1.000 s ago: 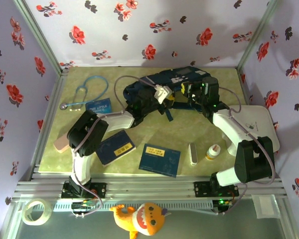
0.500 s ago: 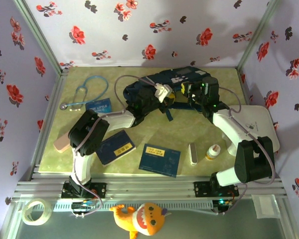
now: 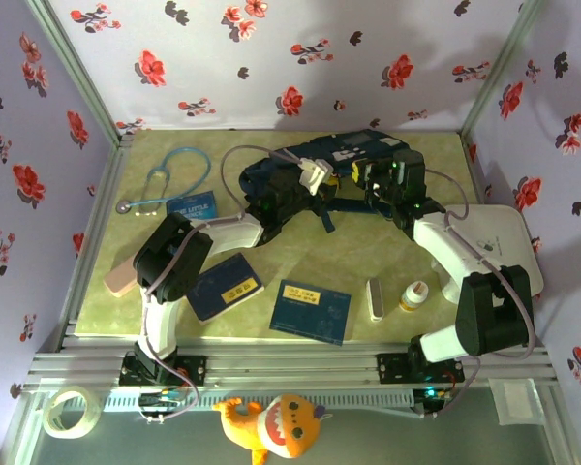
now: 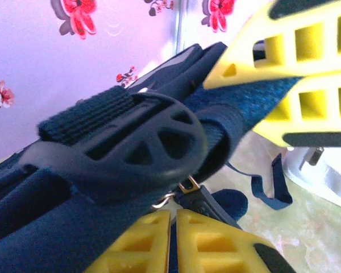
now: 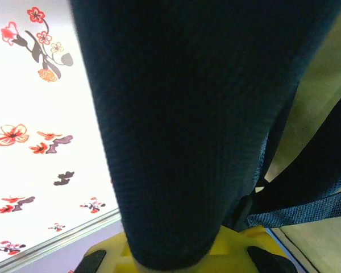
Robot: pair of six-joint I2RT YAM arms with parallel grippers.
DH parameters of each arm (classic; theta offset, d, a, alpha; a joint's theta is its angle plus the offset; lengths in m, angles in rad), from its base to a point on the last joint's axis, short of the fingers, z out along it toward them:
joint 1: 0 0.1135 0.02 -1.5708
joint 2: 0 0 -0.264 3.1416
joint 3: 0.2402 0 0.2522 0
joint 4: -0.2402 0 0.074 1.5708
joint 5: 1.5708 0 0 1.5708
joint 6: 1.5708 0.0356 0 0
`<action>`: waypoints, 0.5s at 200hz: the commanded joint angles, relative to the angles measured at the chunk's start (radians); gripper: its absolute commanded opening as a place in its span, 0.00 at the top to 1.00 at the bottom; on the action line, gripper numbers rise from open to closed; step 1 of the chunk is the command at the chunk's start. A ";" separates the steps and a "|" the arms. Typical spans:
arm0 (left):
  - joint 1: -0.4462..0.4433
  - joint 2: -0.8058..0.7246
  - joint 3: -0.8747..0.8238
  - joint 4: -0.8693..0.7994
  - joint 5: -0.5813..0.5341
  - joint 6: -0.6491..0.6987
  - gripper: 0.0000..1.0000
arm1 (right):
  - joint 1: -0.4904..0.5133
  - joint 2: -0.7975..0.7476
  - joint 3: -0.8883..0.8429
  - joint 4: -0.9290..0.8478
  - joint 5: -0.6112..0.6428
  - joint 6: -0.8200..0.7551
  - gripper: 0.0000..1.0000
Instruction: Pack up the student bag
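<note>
Your bag (image 3: 341, 155) lies at the far middle of the counter (image 3: 368, 254). Your left tool (image 3: 321, 186) is closing near its strap (image 4: 261, 102), beside the buckle (image 4: 131, 145). Your right tool (image 3: 366, 179) is against the bag's fabric, and you cannot tell whether it grips.

A blue book (image 3: 191, 206) bore the white words "THE LITTLE"; the line beneath them was too small to read.
</note>
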 commanded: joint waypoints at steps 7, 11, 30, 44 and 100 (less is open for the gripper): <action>0.007 0.014 0.027 0.063 -0.097 -0.023 0.93 | 0.005 -0.035 0.004 0.089 -0.042 0.001 0.95; 0.007 0.014 0.026 0.064 -0.100 -0.022 0.94 | 0.007 -0.035 0.004 0.088 -0.041 0.002 0.95; 0.007 0.012 0.017 0.067 -0.125 -0.025 0.98 | 0.006 -0.029 0.005 0.092 -0.042 0.002 0.95; 0.007 0.010 0.011 0.064 -0.163 -0.031 1.00 | 0.006 -0.026 0.004 0.093 -0.042 0.002 0.95; -0.005 0.031 0.050 0.033 -0.201 -0.038 0.70 | 0.010 -0.022 0.009 0.091 -0.040 -0.001 0.95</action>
